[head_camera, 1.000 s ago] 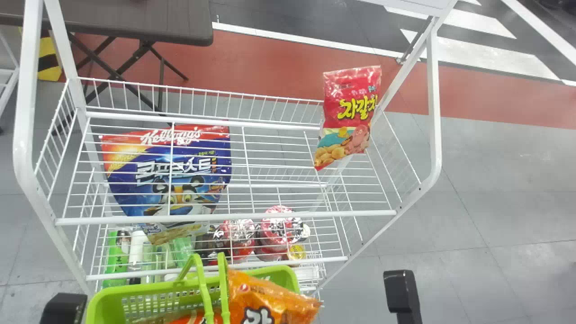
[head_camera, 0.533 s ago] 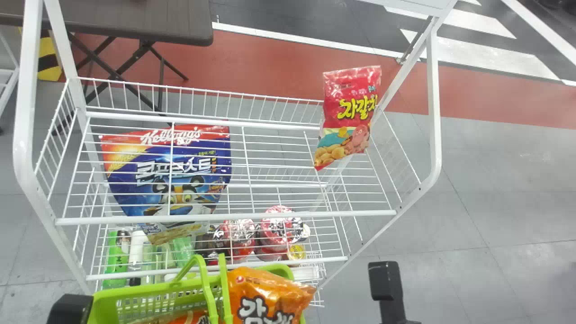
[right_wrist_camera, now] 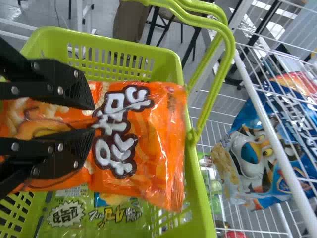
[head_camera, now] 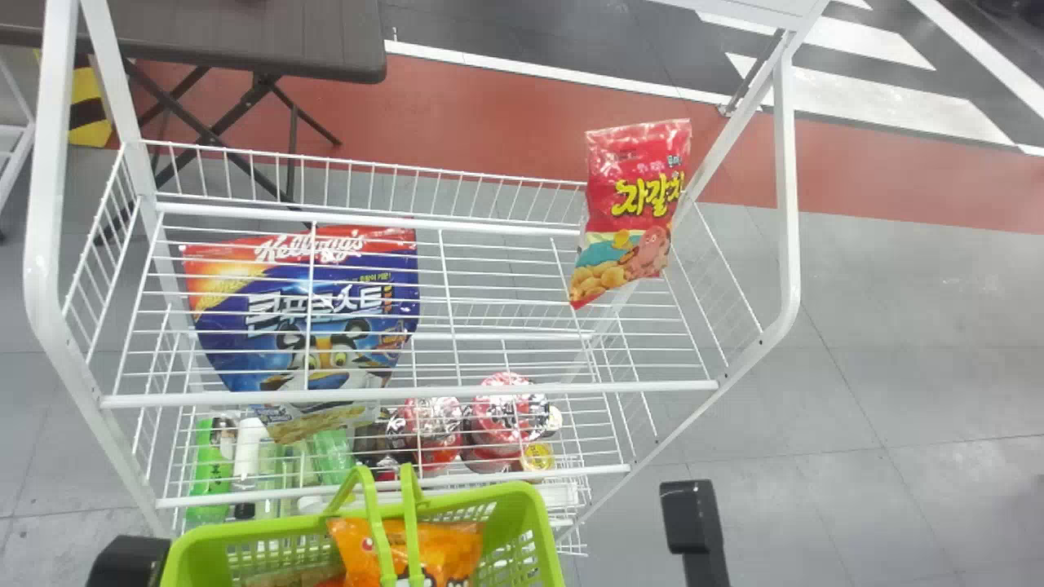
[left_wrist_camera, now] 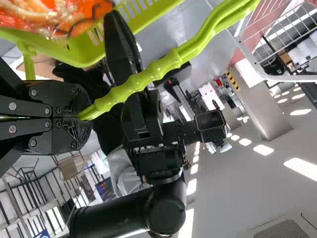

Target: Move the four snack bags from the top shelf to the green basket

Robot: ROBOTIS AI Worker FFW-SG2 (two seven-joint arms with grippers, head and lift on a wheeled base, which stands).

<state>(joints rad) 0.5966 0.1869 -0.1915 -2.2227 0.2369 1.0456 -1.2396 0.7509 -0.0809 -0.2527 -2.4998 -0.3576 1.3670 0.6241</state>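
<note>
Orange snack bag (right_wrist_camera: 151,134) | right wrist view: 1 green bag (right_wrist_camera: 81,230) beneath

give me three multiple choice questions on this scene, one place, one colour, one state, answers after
1. Where is the red snack bag?
A on the floor
B top shelf's right end
C top shelf's left end

2. Main colour of the snack bag at the right gripper?
A orange
B blue
C purple

3. The left gripper is:
A wide open
B shut on the red bag
C shut on a green handle

Key:
1 B, seen in the head view
2 A, orange wrapper by its fingers
3 C, handle clamped between its fingers
</note>
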